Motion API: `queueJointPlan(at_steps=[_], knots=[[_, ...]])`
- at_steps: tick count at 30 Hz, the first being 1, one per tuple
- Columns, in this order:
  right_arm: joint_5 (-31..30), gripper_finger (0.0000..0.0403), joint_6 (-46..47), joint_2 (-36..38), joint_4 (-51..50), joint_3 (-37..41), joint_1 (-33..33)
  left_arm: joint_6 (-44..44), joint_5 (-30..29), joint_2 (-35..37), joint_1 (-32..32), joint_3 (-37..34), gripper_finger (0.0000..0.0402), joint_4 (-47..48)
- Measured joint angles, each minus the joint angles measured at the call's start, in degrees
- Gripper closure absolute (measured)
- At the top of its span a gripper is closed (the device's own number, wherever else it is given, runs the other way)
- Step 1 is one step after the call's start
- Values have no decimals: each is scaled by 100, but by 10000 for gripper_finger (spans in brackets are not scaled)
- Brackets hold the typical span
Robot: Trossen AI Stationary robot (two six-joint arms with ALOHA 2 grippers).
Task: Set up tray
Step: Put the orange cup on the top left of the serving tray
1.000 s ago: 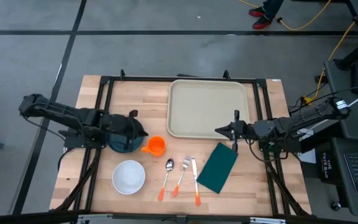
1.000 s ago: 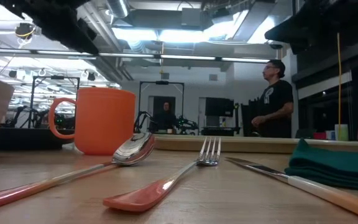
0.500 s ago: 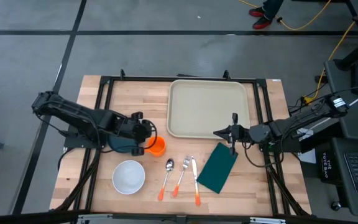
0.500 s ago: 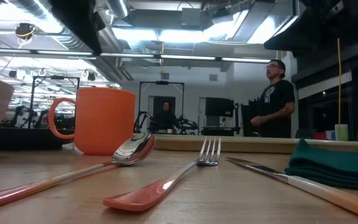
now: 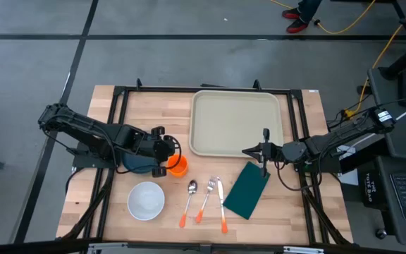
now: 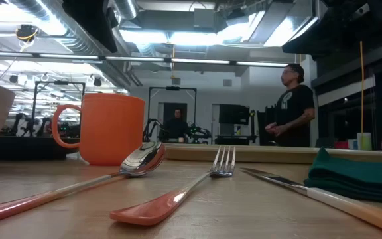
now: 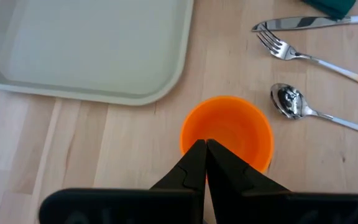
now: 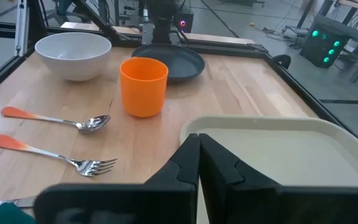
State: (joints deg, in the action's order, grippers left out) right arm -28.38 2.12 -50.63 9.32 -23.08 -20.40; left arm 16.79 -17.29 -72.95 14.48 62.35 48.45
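Wooden table [image 5: 111, 212] showed no readable writing (none on tray [image 5: 237, 123]); left gripper [image 7: 205, 148] and right gripper [image 8: 199, 142] sat closed, empty.

Bright ceiling lights, soft shadows, blurred foreground cutlery

No readable text, label, brand, number or sign is showing in any view. A person standing in the room behind is wearing a shirt with a white print on the chest, but it is too small to read.
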Motion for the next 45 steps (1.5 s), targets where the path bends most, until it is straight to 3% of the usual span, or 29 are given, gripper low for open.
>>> queueJointPlan(at_steps=[5, 22, 27, 33, 45], knots=[[2, 391, -93, 0, 3, 1, 0, 1, 46, 0, 0, 0, 362, 2], [4, 391, -89, 0, 28, 3, 0, -138, -59, -361, 125, -4, 205, 7], [4, 391, -89, 0, 31, 5, 0, -113, 209, -382, 283, -4, 194, -17], [3, 391, -80, 0, 30, 5, 0, 411, 72, -463, 666, -4, 196, -42], [0, 391, -71, 0, 30, 5, 2, 588, 332, -1293, 735, -4, 194, -84]])
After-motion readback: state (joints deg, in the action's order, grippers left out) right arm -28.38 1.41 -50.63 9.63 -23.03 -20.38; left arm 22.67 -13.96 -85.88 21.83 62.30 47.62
